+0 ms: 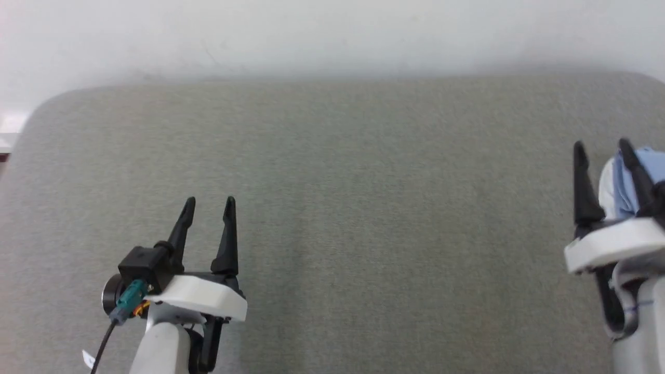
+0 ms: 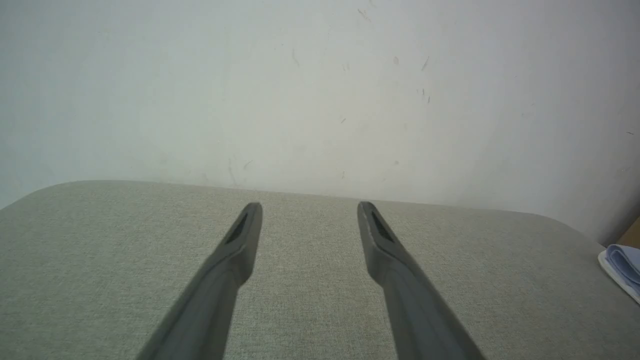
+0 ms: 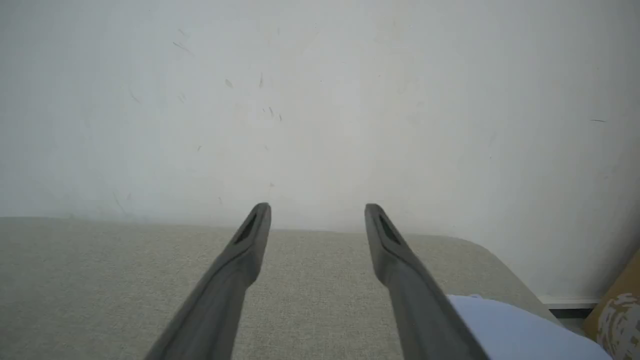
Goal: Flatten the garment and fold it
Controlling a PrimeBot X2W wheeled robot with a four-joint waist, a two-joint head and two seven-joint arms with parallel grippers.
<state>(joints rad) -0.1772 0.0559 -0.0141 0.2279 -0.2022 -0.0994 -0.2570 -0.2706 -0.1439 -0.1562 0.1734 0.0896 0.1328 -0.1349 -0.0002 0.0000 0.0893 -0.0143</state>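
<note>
In the head view, the left gripper [image 1: 210,202] sits at 7 o'clock over the grey counter [image 1: 363,182], its fingers spread wide with nothing between them. The right gripper [image 1: 601,148] at 3 o'clock is equally wide, with the light blue garment [image 1: 653,162] bunched just behind its outer finger. In the left wrist view the fingers stand wide apart, and the garment lies well apart at 4 o'clock near the counter's corner. In the right wrist view the fingers gape empty toward the white wall [image 3: 320,100], and the garment lies at 5 o'clock, partly hidden by one finger; whether they touch cannot be told.
</note>
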